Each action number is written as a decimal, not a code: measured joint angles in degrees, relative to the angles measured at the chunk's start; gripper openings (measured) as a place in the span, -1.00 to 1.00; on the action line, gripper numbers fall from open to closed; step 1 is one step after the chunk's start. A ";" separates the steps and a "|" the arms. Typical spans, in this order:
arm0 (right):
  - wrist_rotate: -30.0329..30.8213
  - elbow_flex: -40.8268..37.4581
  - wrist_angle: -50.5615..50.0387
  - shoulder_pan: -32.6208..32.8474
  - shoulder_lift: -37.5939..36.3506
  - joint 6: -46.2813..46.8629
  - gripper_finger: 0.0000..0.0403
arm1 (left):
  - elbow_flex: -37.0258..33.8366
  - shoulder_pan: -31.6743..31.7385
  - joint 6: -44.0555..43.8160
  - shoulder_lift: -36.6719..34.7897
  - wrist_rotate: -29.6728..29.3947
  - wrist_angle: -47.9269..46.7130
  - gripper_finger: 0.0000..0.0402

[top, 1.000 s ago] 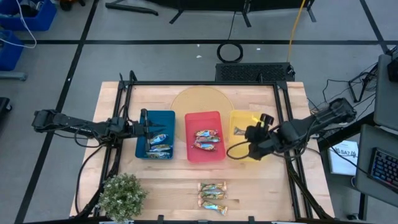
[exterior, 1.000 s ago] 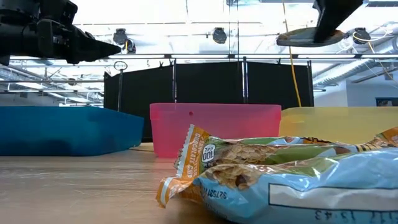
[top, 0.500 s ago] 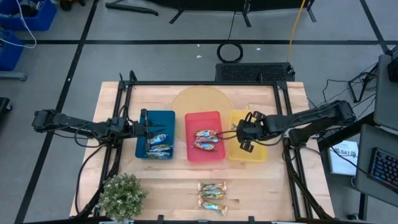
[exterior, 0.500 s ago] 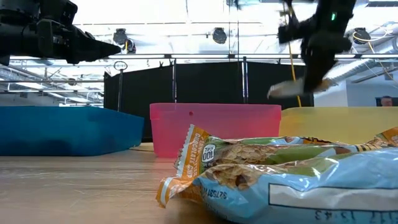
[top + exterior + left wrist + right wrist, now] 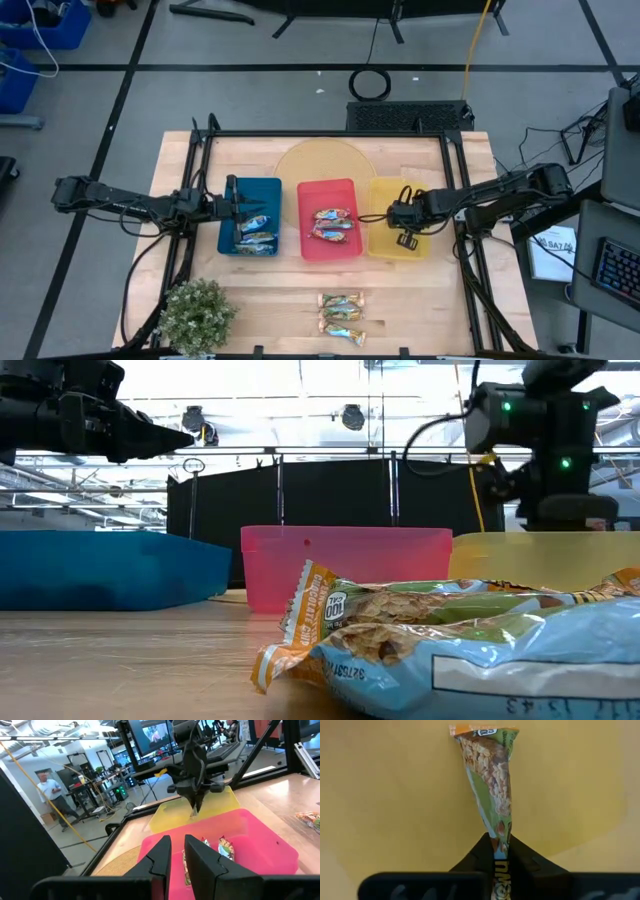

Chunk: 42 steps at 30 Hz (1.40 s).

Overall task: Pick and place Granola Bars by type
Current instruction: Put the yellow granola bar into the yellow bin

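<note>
While the right gripper [image 5: 496, 851] hangs over the yellow tray [image 5: 385, 245], its fingers pinch 1 gold-tan granola bar [image 5: 492, 775] by the end, clear of the walls. The left gripper [image 5: 173, 851], fingers nearly together and holding nothing, hovers above the blue tray [image 5: 232, 242]. 3 bars [image 5: 342, 319] lie near the table's front edge.

The right gripper [image 5: 500, 851] pointed straight down, its 2 fingers [image 5: 479, 855] pinched together. The left arm [image 5: 130, 202] reached out level, its gripper [image 5: 174, 851] nearly closed and holding nothing.

nearest granola bar wrapper [image 5: 420, 630]: "100" in a round badge | other print partly readable
</note>
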 joint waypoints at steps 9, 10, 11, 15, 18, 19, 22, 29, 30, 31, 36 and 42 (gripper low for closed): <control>-0.02 -0.70 1.68 0.00 -0.01 2.67 -0.43 | 0.00 0.00 -0.19 0.01 0.02 -0.08 -0.69; -0.02 -0.71 1.71 0.02 -0.01 2.65 -0.37 | 0.00 0.02 -0.20 0.00 0.00 -0.19 -0.69; -0.02 -0.69 1.64 0.02 -0.01 2.65 -0.31 | 0.00 0.01 -0.21 0.00 0.00 -0.39 -0.69; 0.05 1.30 1.37 0.02 -0.63 0.49 -0.16 | 0.00 0.02 -0.21 0.00 0.00 -0.61 -0.69; 1.33 4.98 0.57 0.36 -1.80 -0.48 -0.13 | 0.00 0.00 -0.21 0.00 0.01 -0.60 -0.69; 1.83 6.51 0.00 0.69 -2.26 -0.61 -0.13 | 0.00 0.01 -0.23 0.01 0.00 -0.59 -0.69; 4.03 11.37 -1.08 2.19 -3.13 -1.45 -0.16 | 0.00 0.00 -0.25 0.00 0.00 -0.59 -0.69; 7.51 22.86 2.68 12.55 2.38 -1.86 -0.27 | 0.00 0.00 -0.43 0.02 -0.04 -0.92 -0.69; 8.54 24.75 3.23 14.22 4.21 -1.95 -0.28 | 0.00 0.01 -0.69 0.06 -0.08 -0.92 -0.69; 9.40 26.81 4.03 15.86 6.10 -1.97 -0.29 | 0.00 0.01 -1.03 0.07 -0.07 -1.10 -0.69; 10.51 38.53 4.51 22.35 18.67 0.93 -0.30 | 0.00 0.00 -2.81 0.07 -0.09 -1.29 -0.69; 5.53 49.01 4.34 27.16 32.12 3.35 -0.30 | 0.00 0.00 -3.67 0.07 -0.11 -1.27 -0.69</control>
